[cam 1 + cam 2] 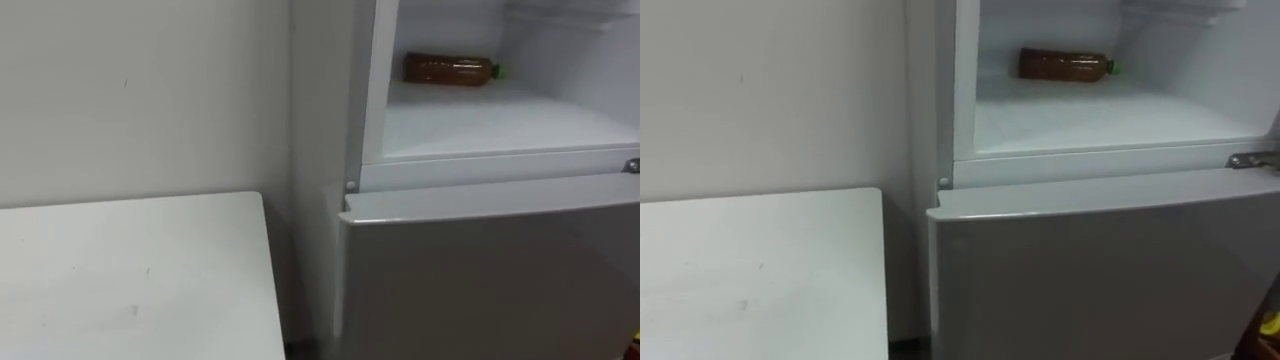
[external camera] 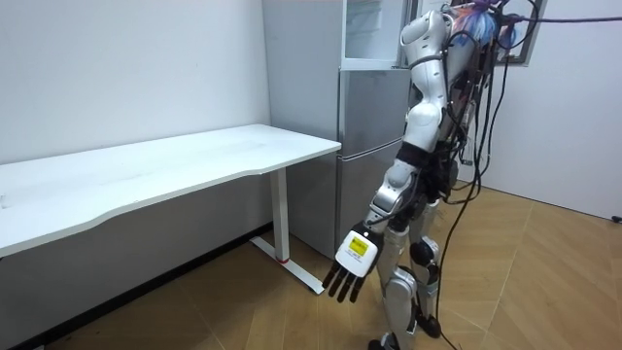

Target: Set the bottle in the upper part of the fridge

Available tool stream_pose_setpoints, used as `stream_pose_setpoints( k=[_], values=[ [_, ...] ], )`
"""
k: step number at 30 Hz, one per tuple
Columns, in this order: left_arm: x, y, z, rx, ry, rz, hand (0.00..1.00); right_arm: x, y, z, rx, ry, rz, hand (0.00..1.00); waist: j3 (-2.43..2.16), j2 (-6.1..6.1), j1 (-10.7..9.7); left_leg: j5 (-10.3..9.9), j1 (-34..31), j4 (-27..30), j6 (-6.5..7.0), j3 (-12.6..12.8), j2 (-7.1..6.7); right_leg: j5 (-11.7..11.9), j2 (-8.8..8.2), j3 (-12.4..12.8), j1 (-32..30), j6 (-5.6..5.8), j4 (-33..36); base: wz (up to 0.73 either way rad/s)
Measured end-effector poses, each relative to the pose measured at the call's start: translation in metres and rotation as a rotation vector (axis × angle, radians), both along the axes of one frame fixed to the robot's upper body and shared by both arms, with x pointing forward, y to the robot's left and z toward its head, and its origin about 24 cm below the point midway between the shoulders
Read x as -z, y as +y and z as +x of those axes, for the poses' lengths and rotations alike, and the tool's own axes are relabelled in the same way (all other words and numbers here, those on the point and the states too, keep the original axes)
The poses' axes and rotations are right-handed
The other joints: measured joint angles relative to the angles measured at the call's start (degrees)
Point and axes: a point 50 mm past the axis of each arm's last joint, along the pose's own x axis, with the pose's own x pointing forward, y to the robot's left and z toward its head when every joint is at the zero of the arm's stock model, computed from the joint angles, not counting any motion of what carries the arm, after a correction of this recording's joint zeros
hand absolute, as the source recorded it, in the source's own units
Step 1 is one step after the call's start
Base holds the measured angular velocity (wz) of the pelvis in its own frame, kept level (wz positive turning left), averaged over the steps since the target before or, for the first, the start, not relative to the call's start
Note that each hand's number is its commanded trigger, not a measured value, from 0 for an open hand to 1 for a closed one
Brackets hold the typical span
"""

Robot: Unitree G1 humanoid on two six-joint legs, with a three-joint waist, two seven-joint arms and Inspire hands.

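A brown plastic bottle point(image 1: 448, 69) lies on its side at the back of the open upper fridge compartment point(image 1: 490, 125). It rests on the white shelf floor with its green cap point(image 1: 496, 71) pointing to the robot's right. Below the compartment, the grey lower fridge door point(image 1: 490, 280) is closed. A white bench point(image 1: 130, 280) stands just beside the fridge on the robot's left, against a pale wall point(image 1: 140, 90). In the room view the robot stands upright before the fridge. Its left hand point(image 2: 356, 255) hangs low beside its leg, well apart from the bottle, with its fingers point(image 2: 342, 286) straight, slightly spread, pointing down and holding nothing. The bottle already sits where the task wants it. It looks filled with dark liquid, so it is probably moderately heavy. Its walls are likely stiff enough to grip but would give under a hard squeeze. Being smooth, round and lying down, it could roll or slip if nudged. The best hold would be a wrap around the middle of the body, not the narrow cap end.
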Motion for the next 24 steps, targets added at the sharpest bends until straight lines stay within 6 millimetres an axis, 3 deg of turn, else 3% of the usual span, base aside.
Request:
stream_pose_setpoints(
  k=[3,14,24],
  values=[
    [0.000,0.000,0.001,0.004,-0.005,0.002,0.00,-0.005,0.005,-0.003,-0.001,0.006,-0.016,0.00,0.00,0.38,0.6,0.0,0.5,-0.1,0.00,0.3,-0.06,-0.3,-0.12,0.2,0.0,-0.03,0.5,-0.07],
    [0.004,-0.009,0.002,0.045,-0.035,-0.024,0.00,0.010,0.037,-0.021,-0.044,0.024,-0.113,0.00,0.07,0.42,2.6,0.0,2.1,0.5,-0.01,2.0,-0.04,-1.6,-0.28,2.3,-0.2,-0.31,2.2,-0.10],
    [0.006,-0.015,0.015,0.107,-0.084,-0.041,0.00,0.022,0.061,-0.016,-0.040,0.084,-0.203,0.00,0.40,0.86,3.8,-0.2,1.8,0.4,-0.25,2.8,-0.02,-1.8,-0.27,3.6,-2.2,-0.44,4.4,-0.07]
  ],
)
